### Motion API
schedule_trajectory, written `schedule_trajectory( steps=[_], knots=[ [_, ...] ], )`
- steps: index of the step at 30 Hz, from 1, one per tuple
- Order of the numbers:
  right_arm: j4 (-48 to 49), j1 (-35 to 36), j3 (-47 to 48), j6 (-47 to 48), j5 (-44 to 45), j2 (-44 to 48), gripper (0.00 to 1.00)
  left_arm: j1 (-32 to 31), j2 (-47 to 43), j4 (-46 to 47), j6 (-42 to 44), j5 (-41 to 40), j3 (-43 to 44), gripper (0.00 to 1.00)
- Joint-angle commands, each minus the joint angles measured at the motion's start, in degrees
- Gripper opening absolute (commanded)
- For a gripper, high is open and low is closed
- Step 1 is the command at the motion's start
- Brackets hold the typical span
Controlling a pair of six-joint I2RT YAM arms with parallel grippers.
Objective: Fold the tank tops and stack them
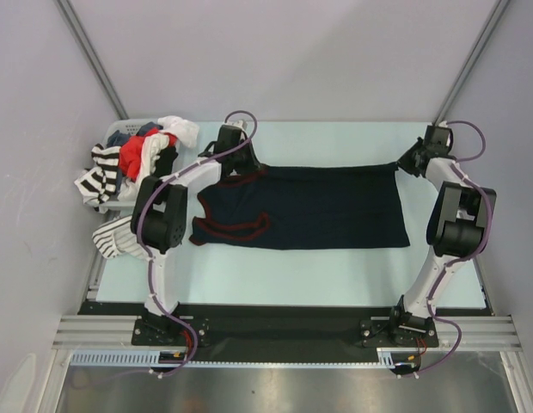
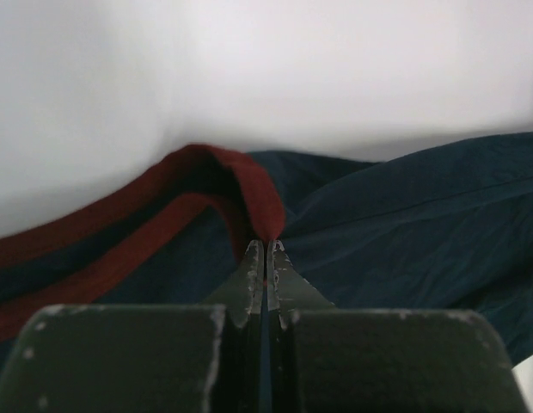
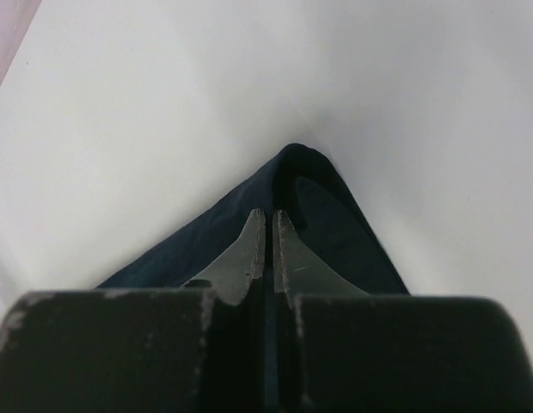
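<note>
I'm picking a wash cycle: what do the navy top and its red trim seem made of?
The navy top: thin, smooth cloth, probably synthetic jersey; soft creases, faint sheen. The red trim: matte band, likely knit binding; weave too blurred to tell.

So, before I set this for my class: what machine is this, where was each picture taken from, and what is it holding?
It is two robot arms, left and right, bolted at the near edge of a pale table. One picture looks down from above; the other two come from a camera on each wrist, looking along that arm's two fingers. A dark navy sleeveless cloth jersey with maroon trim lies spread on the table. The left gripper is shut on its maroon-edged underarm; the right gripper is shut on a corner of its plain hem end. A heap of red, white and striped clothes sits at the table's left edge.
</note>
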State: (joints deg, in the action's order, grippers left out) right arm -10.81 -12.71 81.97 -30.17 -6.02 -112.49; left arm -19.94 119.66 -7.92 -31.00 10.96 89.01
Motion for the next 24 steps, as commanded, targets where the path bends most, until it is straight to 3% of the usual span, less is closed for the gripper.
schedule_trajectory(
  steps=[1, 10, 24],
  knots=[
    [2.46, -0.82, -2.95, -1.46, -0.13, 4.99, 0.00, -0.53, -6.10, 3.79, 0.33, -0.06, -3.92, 0.00],
    [1.84, -1.79, -9.63, -3.14, 1.80, 8.85, 0.00, -2.11, -12.33, 7.74, 0.42, -1.03, -14.55, 0.00],
    [4.04, -3.02, -20.01, -4.19, 3.56, 16.77, 0.00, -4.31, -17.26, 11.09, -0.28, -1.47, -24.06, 0.00]
  ],
)
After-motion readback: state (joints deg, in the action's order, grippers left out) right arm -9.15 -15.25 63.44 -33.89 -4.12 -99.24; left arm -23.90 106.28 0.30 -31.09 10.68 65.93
